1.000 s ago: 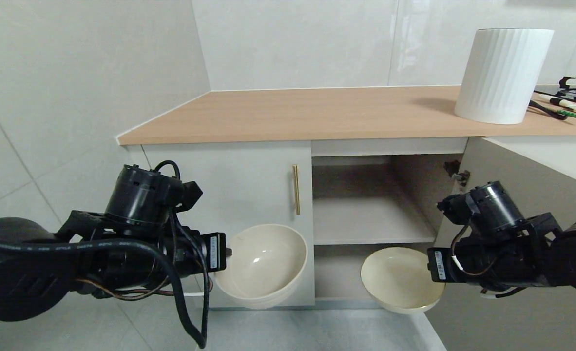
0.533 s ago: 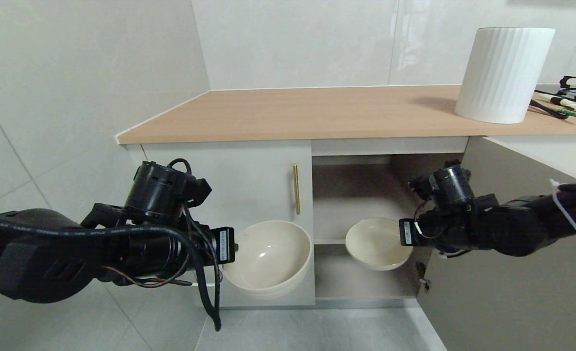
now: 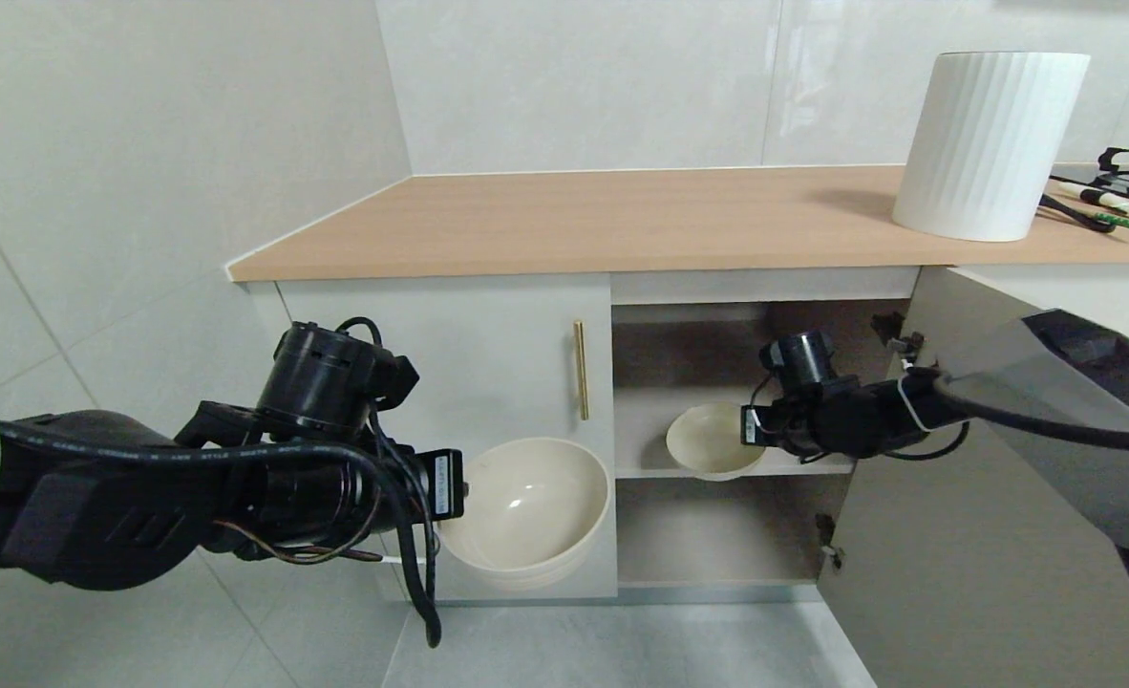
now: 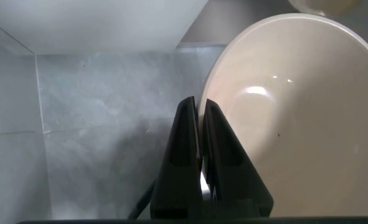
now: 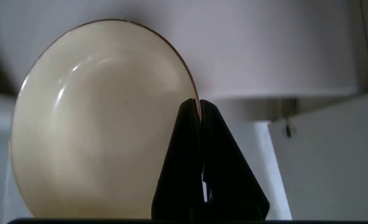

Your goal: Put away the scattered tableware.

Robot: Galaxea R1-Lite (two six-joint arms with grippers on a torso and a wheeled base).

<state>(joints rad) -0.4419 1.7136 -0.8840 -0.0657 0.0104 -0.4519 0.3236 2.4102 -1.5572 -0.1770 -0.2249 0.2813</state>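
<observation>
While the cabinet [image 3: 450, 354] stands with its right door [image 3: 918, 592] swung wide open, nothing is put away yet, folks: both bowls are in the air, neither let go. Up on the tabletop [image 3: 574, 220] a ribbed white canister [image 3: 990, 143] sits near the right end.

Down low on the left, the big bowl [image 3: 526, 506] hangs tilted in front of the closed left door, well outside the open compartment. The left gripper [image 3: 455, 487] has its fingers [image 4: 190, 130] pinched tight on the rim. That one has the longer trip ahead, I'd say.

Now the small bowl [image 3: 708, 440]: it's inside the open compartment, at the front of the middle shelf [image 3: 646, 425], tilted. The right gripper [image 3: 751, 430] has its fingers [image 5: 190, 143] clamped on the rim. Whether it touches the shelf or hangs just above, I can't tell. It looks closest to done: set down and release.

Smallest of all, some thin utensils [image 3: 1109, 205] lie beside the canister. They may be tableware to tidy too, but they're too small to name.
</observation>
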